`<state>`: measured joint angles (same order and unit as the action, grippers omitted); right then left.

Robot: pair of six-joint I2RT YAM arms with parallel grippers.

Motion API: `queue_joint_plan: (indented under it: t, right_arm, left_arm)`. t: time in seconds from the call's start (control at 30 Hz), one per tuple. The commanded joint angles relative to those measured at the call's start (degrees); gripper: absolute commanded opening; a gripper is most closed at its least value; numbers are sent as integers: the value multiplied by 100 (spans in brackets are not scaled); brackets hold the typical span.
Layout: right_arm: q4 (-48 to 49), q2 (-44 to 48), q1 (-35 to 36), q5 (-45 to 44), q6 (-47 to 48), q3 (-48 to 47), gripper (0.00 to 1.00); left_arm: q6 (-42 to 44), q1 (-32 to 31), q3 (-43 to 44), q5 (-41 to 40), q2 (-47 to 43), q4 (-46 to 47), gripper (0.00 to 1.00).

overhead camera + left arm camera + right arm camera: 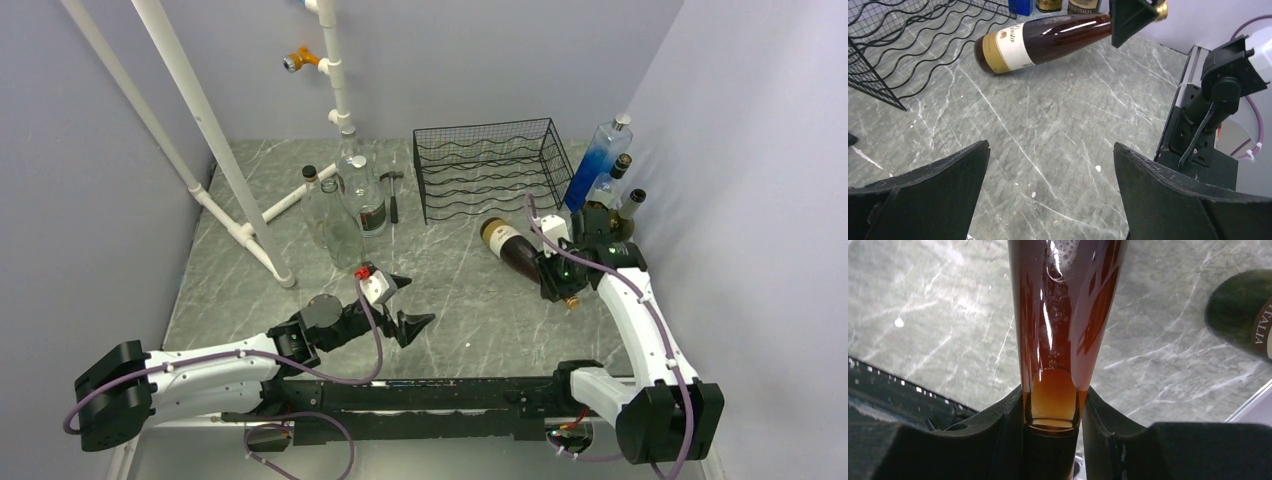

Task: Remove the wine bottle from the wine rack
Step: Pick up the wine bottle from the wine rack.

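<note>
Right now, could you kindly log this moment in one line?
left gripper: open | right gripper: shut on wine bottle neck | wine rack: empty

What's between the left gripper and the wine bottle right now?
Only bare tabletop separates the left gripper from the wine bottle, clearest in the left wrist view.
</note>
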<state>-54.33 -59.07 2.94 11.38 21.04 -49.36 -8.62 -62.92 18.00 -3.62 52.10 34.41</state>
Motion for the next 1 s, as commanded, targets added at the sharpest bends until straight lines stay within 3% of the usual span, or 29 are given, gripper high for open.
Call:
queue_joint_plan:
  t: [0.0,0.33,0.57,0.97]
  right_arm:
    - [-60,-3,25,750,1097,-1003,0]
    - [-1386,-713,87,1193,2326,-2028,0]
    - [-2053,-958,438,1402,3152,-2463,0]
    - [-2468,-1223,1421,1022,3328,-2881,0]
  left_arm:
    - [196,25,191,307,93,17,99]
    - [537,42,272,713,248,-159,99]
    - [1257,51,437,1306,576,114,100]
    - [2252,43,1047,1665,1961,1029,100]
